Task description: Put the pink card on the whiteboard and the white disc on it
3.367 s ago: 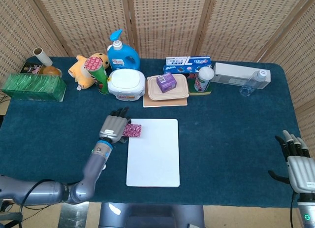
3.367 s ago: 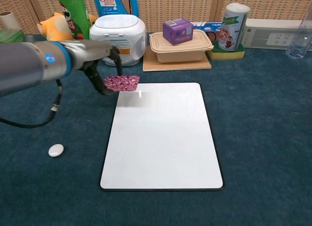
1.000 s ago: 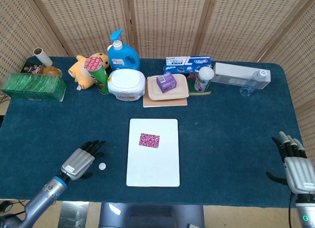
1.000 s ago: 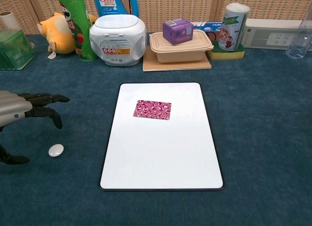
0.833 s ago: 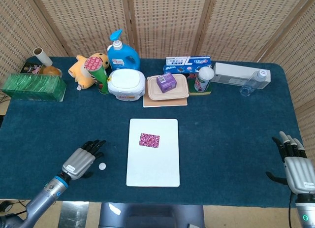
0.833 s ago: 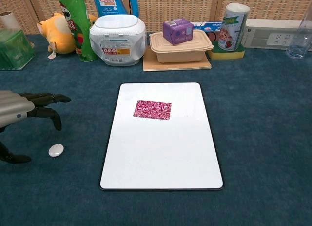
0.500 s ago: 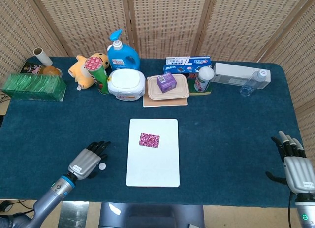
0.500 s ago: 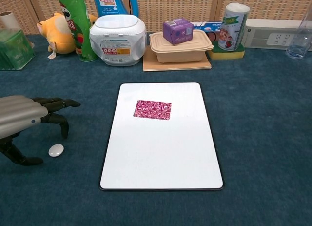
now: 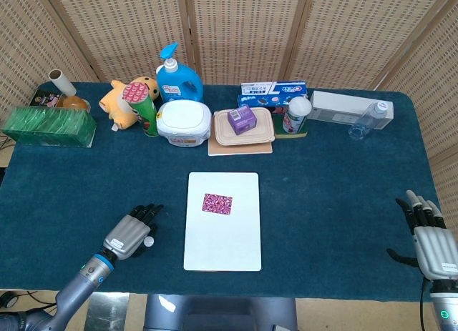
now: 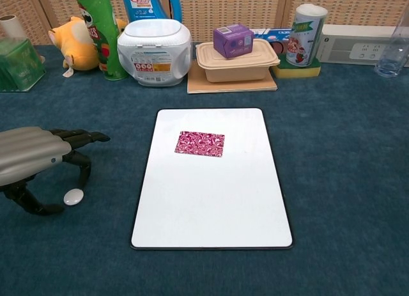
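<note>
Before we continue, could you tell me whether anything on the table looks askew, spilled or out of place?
Nothing stands out. The pink card lies flat on the whiteboard, and the white disc sits on the cloth under the left hand.

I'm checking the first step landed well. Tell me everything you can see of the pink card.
The pink card is a small, flat rectangle with a swirled pink and magenta pattern; its material cannot be told. It lies flat on the whiteboard, in the upper half, a little left of the middle, its long sides roughly parallel to the board's short edges and well inside the rim. Nothing rests on it and neither hand touches it; the left hand hovers over the white disc on the blue cloth, off the board's left side.
</note>
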`<state>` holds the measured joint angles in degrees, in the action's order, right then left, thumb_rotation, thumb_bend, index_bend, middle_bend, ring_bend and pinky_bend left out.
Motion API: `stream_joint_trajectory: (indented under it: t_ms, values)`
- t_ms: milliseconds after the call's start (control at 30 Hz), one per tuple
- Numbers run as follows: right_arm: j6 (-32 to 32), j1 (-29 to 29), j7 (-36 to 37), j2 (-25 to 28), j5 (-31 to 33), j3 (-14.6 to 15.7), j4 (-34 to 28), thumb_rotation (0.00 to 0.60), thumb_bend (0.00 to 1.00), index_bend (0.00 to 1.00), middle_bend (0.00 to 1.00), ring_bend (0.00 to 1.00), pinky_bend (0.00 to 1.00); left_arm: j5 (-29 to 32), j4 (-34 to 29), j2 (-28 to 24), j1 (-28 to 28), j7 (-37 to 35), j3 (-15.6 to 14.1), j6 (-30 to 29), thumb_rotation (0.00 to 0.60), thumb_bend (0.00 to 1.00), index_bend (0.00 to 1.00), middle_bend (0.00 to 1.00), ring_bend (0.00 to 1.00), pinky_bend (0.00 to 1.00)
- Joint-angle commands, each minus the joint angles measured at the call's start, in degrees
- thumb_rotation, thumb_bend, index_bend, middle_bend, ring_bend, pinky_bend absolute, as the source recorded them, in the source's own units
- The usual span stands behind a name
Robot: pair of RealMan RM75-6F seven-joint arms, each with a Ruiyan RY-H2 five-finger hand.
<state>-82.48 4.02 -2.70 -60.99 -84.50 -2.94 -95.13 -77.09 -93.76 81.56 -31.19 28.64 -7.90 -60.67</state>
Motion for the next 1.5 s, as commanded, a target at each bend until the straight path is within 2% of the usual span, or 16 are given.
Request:
stream_joint_trajectory:
  t_ms: [33, 833, 1100, 1333, 1500]
  values:
    - [-0.04, -0.01, -0.10, -0.03, -0.05, 0.04, -0.01, 0.600, 0.00, 0.08, 0.00, 0.00, 0.00, 0.17, -0.13, 0.06, 0.15, 0.35, 0.15, 0.31, 0.600, 0.24, 0.48, 0.00, 0.00, 0.11]
    - [-0.07, -0.01, 0.11, 0.13, 0.06, -0.01, -0.10, 0.600, 0.00, 0.08, 0.00, 0.00, 0.00, 1.39, -0.31, 0.98, 0.83, 3.69, 1.84, 1.73, 0.600, 0.24, 0.48, 0.00, 0.00, 0.11]
    - [-0.14, -0.03, 0.35, 0.23, 0.05, -0.04, -0.09, 0.600, 0.00, 0.08, 0.00, 0.00, 0.00, 2.11, -0.71, 1.19, 1.22, 5.07, 2.33, 1.45, 0.600, 0.26, 0.55, 0.00, 0.00, 0.11]
    - [-0.24, -0.09, 0.35, 0.27, -0.03, 0.00, -0.13, 0.600, 0.00, 0.08, 0.00, 0.00, 0.00, 1.81, -0.70, 1.31, 1.56, 4.98, 2.64, 1.01, 0.600, 0.27, 0.58, 0.00, 0.00, 0.11]
    - [-0.04, 0.01, 0.22, 0.20, 0.12, -0.03, -0.16, 0.600, 0.00, 0.08, 0.00, 0.00, 0.00, 1.28, -1.96, 0.75, 1.22, 3.84, 4.06, 0.45, 0.600, 0.27, 0.58, 0.00, 0.00, 0.11]
